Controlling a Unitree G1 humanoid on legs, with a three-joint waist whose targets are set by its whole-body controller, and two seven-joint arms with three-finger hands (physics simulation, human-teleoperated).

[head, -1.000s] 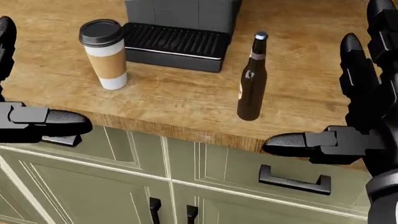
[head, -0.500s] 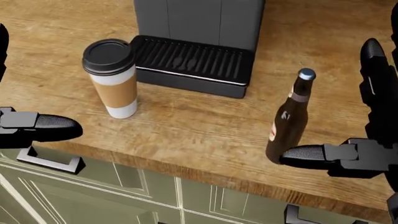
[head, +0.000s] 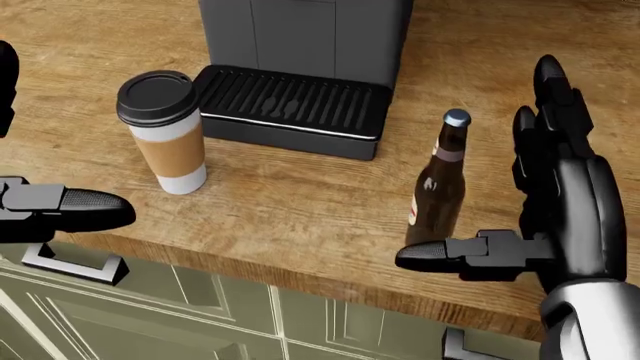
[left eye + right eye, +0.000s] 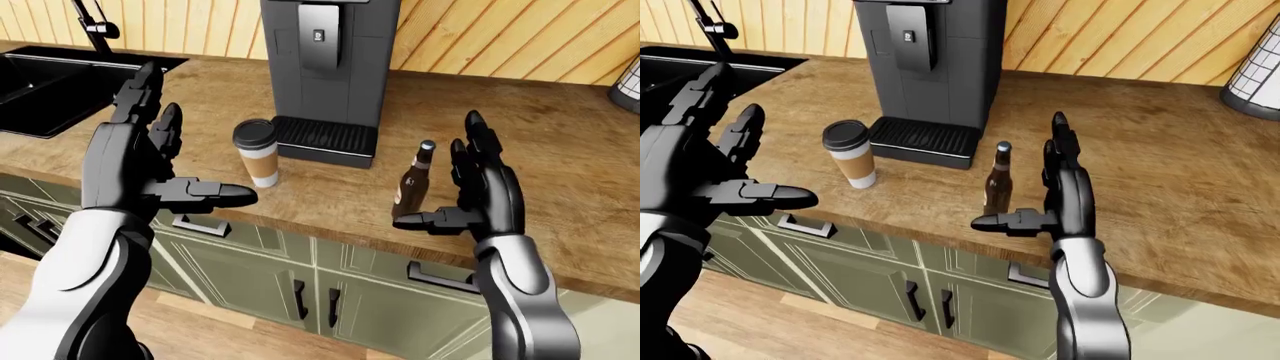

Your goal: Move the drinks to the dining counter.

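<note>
I have both arms raised ahead of me, forearms angled up from the bottom of the eye views. My left hand (image 4: pixel 135 161) is spread, two fingers (image 4: pixel 140 94) pointing upward and the thumb (image 4: pixel 205 193) jutting straight toward the right. My right hand (image 4: pixel 480 191) mirrors it, fingers (image 3: pixel 550 112) upright and apart, thumb (image 3: pixel 450 255) pointing left. Neither hand grips anything; palms face each other across the gap
</note>
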